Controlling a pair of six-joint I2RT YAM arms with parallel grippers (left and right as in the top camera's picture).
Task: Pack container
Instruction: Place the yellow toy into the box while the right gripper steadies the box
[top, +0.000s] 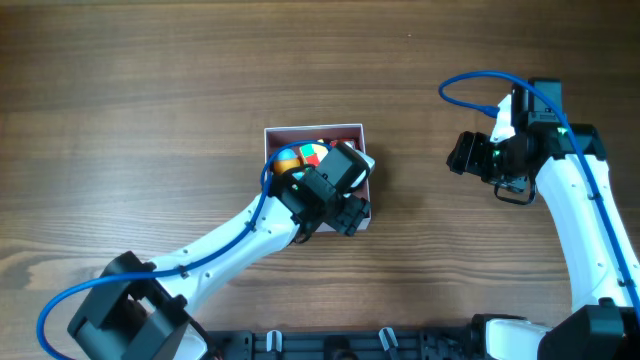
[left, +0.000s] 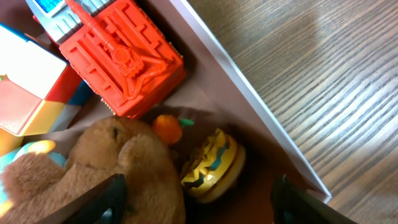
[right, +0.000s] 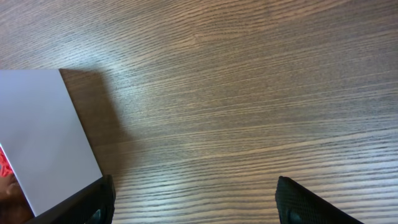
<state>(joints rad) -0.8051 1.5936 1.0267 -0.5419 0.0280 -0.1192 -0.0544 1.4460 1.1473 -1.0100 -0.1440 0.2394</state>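
The container (top: 312, 130) is a white-walled square box in the middle of the table, its pink inside (left: 205, 102) showing in the left wrist view. Inside lie a red toy truck (left: 121, 56), a brown teddy bear (left: 118, 171), a small orange fruit toy (left: 166, 128), a yellow round toy (left: 214, 165) and a multicoloured block (left: 25, 93). My left gripper (left: 199, 202) is open and empty, hovering just over the bear and the yellow toy. My right gripper (right: 196, 202) is open and empty over bare wood, right of the container's white wall (right: 43, 137).
The table is brown wood (top: 150, 80). The left arm (top: 240, 235) reaches in from the front left. The right arm (top: 575, 200) stands along the right edge, its gripper (top: 470, 155) about a hand's width right of the container.
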